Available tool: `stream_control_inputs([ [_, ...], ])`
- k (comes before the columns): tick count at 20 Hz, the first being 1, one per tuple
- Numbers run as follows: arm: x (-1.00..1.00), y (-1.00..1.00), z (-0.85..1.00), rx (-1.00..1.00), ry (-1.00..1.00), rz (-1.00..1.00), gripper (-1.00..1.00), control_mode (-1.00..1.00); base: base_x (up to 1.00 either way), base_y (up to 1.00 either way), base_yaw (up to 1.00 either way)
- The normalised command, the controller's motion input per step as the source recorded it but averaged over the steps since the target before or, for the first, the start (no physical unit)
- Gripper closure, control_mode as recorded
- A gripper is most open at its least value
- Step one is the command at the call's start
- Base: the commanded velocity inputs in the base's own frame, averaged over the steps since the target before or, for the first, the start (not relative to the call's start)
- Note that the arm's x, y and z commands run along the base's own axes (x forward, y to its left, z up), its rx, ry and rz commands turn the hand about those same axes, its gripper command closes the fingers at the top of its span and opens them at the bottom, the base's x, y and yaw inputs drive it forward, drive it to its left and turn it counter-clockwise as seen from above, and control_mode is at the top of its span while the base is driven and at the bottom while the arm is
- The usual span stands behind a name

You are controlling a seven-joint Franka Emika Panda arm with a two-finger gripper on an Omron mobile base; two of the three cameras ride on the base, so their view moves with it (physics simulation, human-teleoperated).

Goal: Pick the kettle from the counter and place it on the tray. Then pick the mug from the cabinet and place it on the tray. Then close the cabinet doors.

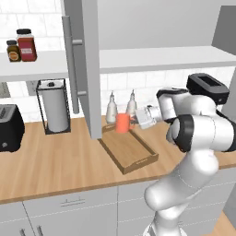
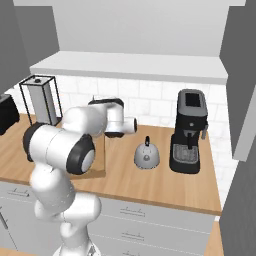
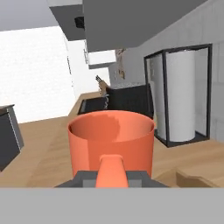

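mug [image 1: 122, 123] upright, mouth up, long axis vertical, loop handle turned toward the gripper [image 1: 133, 120]; jaws clamped on that handle (hand view: handle between the dark tips, orange bowl just beyond). mug sits at the far end of the tray [image 1: 133, 154], whether touching the tray floor or just above it i cannot tell. tray lies on the counter [image 1: 55, 161], long axis running near-right to far-left. two slim bottles [image 1: 111, 109] just behind the mug by the tiled wall. open cabinet door [image 1: 90, 69] hangs just left of the mug, its lower edge near the tray's far corner. paper towel holder [image 1: 53, 106] further left, toaster [image 1: 9, 127] at left edge. kettle [image 2: 146, 154] on the counter beside the coffee machine [image 2: 189, 131], well right of the tray.
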Motion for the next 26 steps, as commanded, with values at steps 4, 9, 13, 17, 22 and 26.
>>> stream_control_inputs([
  [4,0.51,0.27,-0.50,0.00,0.00,0.13,1.00,-1.00,0.00,0.00,0.00],
  [9,0.51,0.25,-0.39,-0.05,-0.01,0.04,1.00,-1.00,0.00,0.00,0.00],
  [13,0.53,0.22,-0.46,-0.05,-0.02,0.00,1.00,-1.00,0.00,0.00,0.00],
  [17,0.52,0.22,-0.44,-0.04,0.00,0.00,1.00,-1.00,0.00,0.00,0.00],
  [22,0.46,0.08,-0.40,0.00,-0.01,0.01,1.00,-1.00,0.00,0.00,0.00],
  [26,0.40,0.00,-0.41,0.00,-0.03,0.04,1.00,-1.00,0.00,0.00,0.00],
])
